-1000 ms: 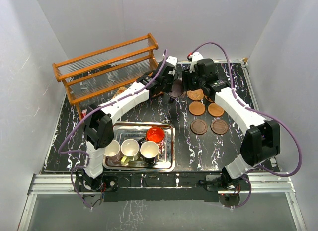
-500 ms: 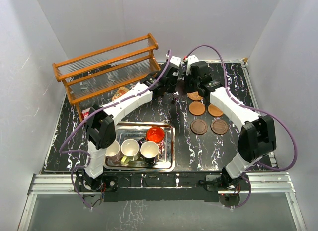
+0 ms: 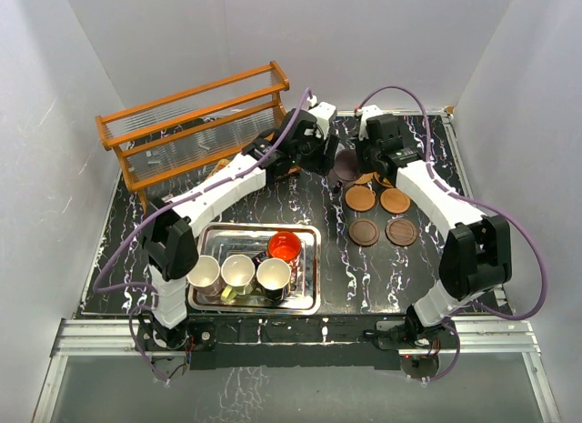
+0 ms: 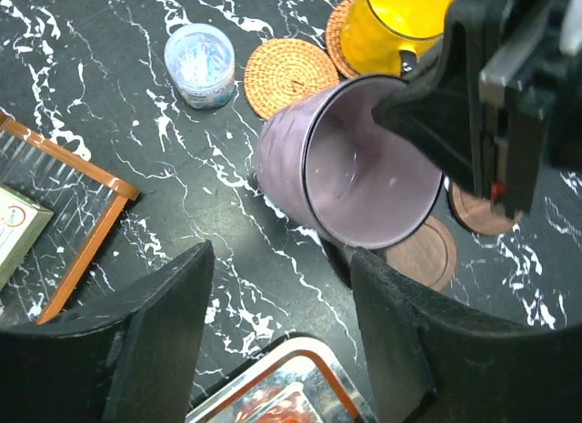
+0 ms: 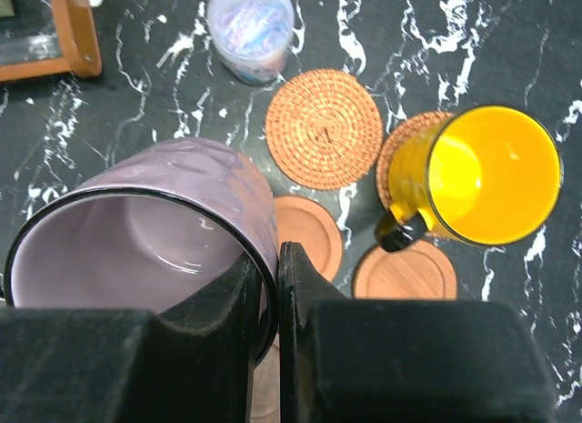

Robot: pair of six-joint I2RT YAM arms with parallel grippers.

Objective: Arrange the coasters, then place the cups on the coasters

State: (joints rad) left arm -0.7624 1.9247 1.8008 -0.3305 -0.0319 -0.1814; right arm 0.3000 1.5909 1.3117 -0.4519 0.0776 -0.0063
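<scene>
Cup-placing step in hand. Mauve mug (image 5: 136, 214) is pinched at its rim by the right end effector (image 5: 268, 287) and held tilted above the worktop (image 5: 509, 41). Left end effector (image 4: 277, 291) is spread open w/ nothing held. Next: mug to be uprighted & lowered onto the free woven coaster (image 5: 323, 127).

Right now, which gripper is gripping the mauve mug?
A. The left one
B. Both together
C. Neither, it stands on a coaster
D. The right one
D. In the right wrist view, the right gripper is pinched shut on the rim wall of the mauve mug. In the left wrist view, the left gripper has its fingers spread wide, not clamped on the mug.
</scene>
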